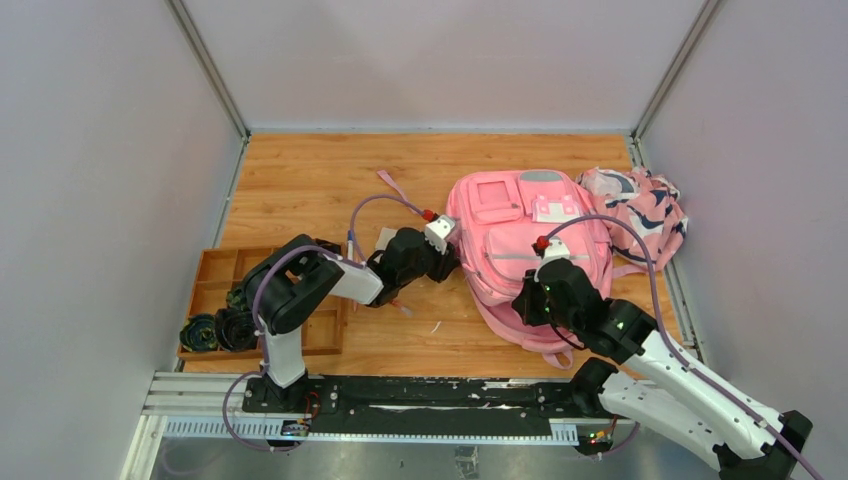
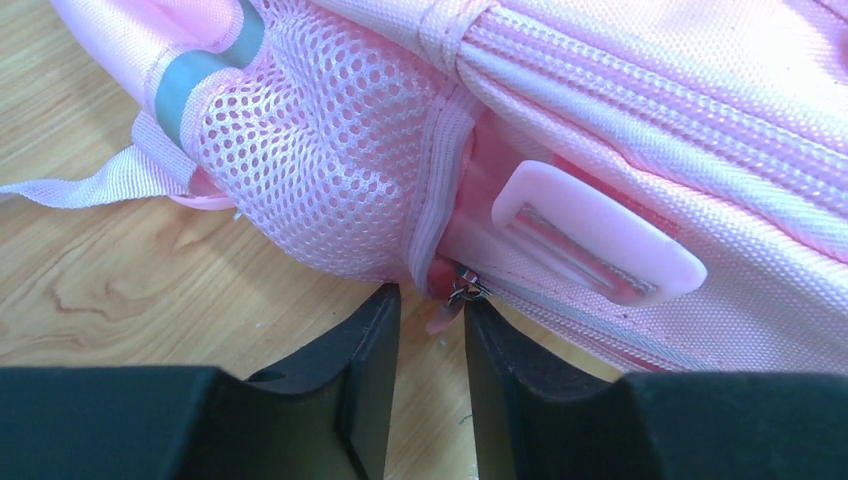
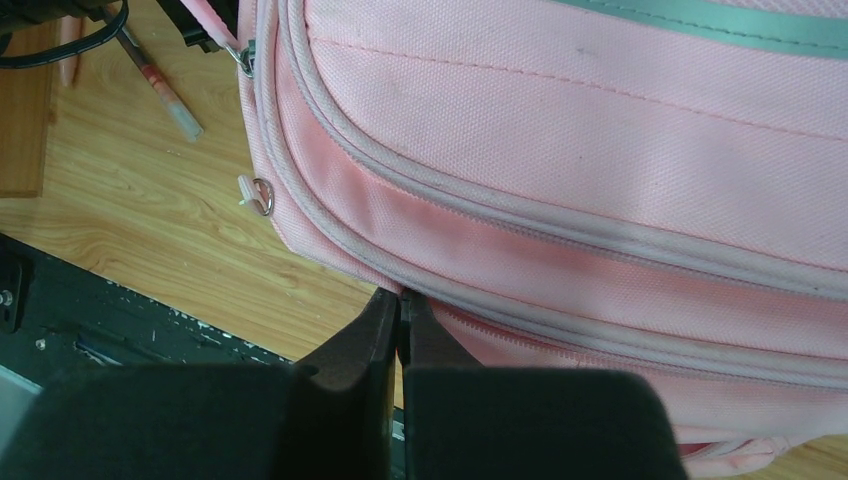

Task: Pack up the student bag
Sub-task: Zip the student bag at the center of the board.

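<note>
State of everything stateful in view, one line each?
student bag: flat on table, front up
left gripper: open, straddling zipper pull
right gripper: shut, tips at bag's near edge
patterned cloth: crumpled, beside bag
wooden tray: dark items in near-left compartments

The left arm (image 1: 300, 285) rose from its base, folded sharply at the elbow and reached forward and to the right, with the forearm held low and nearly level. The left gripper (image 2: 432, 300) pointed away from the base, and its 2 black fingers stood apart with a narrow gap between the tips. The right arm (image 1: 650, 350) stretched from the lower right corner, forward and to the left, with its wrist bent down. The right gripper (image 3: 402, 300) had its 2 fingers pressed together, tip against tip.
</note>
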